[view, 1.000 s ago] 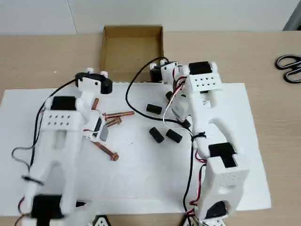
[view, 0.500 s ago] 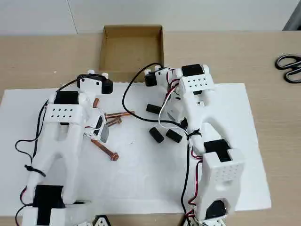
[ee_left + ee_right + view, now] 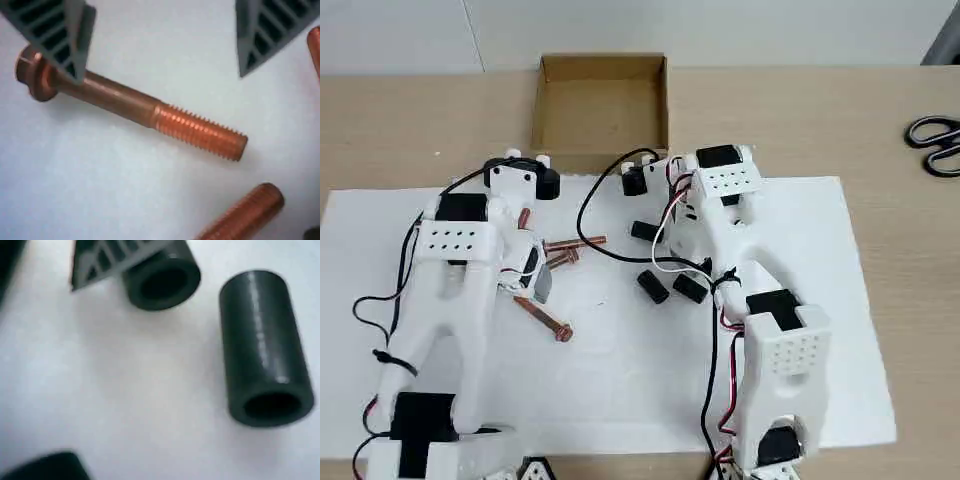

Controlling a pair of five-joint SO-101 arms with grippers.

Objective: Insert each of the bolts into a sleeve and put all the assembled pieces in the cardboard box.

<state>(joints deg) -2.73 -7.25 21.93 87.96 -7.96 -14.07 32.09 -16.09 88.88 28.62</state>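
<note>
right arm: right arm (image 3: 785, 350) has swung left and slightly back in the last second, and its wrist now sits over the sleeves (image 3: 653, 286).
left arm: left arm (image 3: 455, 270) has shifted slightly and now sits over the bolts (image 3: 570, 243).
meaning: both arms look lined up for a first pick, and I judge nothing is assembled yet.
box: cardboard box (image 3: 600, 100) sits at the far edge, well apart from both grippers.
obstruction: black cable (image 3: 581, 213) loops over the white sheet (image 3: 620, 370) between bolts and sleeves, so it's a snag risk.
other: scissors (image 3: 935, 130) are far right, out of play.
left wrist: left gripper (image 3: 161, 75) is released, jaws spread around a flat-lying bolt (image 3: 130, 105), one tip over the shank near its head. Another bolt (image 3: 240, 212) lies near.
right wrist: right gripper (image 3: 688, 228) is just above one sleeve (image 3: 160, 282), with a second sleeve (image 3: 265, 350) just beside it. Can't tell its grip state.
</note>
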